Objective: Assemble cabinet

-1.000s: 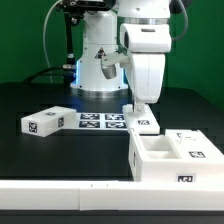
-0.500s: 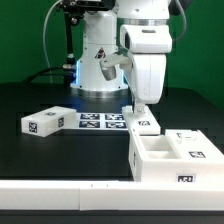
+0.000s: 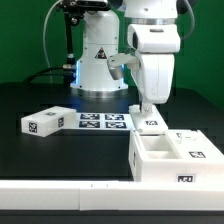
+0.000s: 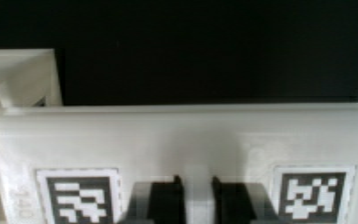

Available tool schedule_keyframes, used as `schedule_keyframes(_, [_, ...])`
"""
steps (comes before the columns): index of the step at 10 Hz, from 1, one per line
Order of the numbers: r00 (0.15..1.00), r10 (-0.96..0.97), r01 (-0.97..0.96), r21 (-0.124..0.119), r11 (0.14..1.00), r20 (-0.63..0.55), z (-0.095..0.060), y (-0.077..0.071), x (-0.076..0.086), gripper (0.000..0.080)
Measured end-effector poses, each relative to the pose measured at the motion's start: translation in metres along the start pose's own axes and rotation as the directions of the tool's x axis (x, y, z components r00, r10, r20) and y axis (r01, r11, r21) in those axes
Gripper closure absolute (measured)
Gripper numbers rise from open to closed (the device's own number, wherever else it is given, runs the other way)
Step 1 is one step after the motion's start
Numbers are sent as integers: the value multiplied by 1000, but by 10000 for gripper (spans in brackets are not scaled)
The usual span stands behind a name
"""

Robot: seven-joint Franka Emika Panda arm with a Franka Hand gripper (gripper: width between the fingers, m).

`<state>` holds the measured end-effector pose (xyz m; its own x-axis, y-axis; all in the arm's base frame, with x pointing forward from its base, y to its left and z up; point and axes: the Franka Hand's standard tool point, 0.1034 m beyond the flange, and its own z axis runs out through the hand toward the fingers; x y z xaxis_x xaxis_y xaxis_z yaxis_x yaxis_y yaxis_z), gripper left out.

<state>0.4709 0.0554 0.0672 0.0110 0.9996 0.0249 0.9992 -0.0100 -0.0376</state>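
As I checked both feeds, the gripper [image 3: 147,106] pointed straight down with a small white panel [image 3: 152,124] directly under the jaws, held up off the black table [image 3: 40,100]. In the wrist view the two dark fingers [image 4: 158,200] stood almost together over that panel [image 4: 176,140], with only a thin white sliver between them. I read the jaws as closed. They pinched a ridge of the panel. One black-and-white tag sat on the panel to either side of the jaws.

The cabinet [image 3: 150,160] stood just beside the jaws, below them, towards the camera and the exterior view's right. It was open at the top, showing its compartments. I could not tell whether its rear edge touched the panel. The marker board [image 3: 100,121] lay flat near the jaws towards the exterior view's left. Beyond it, well apart from the jaws, a loose white block [image 3: 45,122] with several tags rested on the table.
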Motion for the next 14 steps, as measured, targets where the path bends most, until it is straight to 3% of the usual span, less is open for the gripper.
schedule_keyframes(4, [1000,19,-19,6,1000,0,1,2,-9,735])
schedule_keyframes(9, [1000,7,-7,-4,1000,-9,4,15,-6,735])
schedule_keyframes(14, [1000,7,-8,-9,1000,-10,5,16,-9,735])
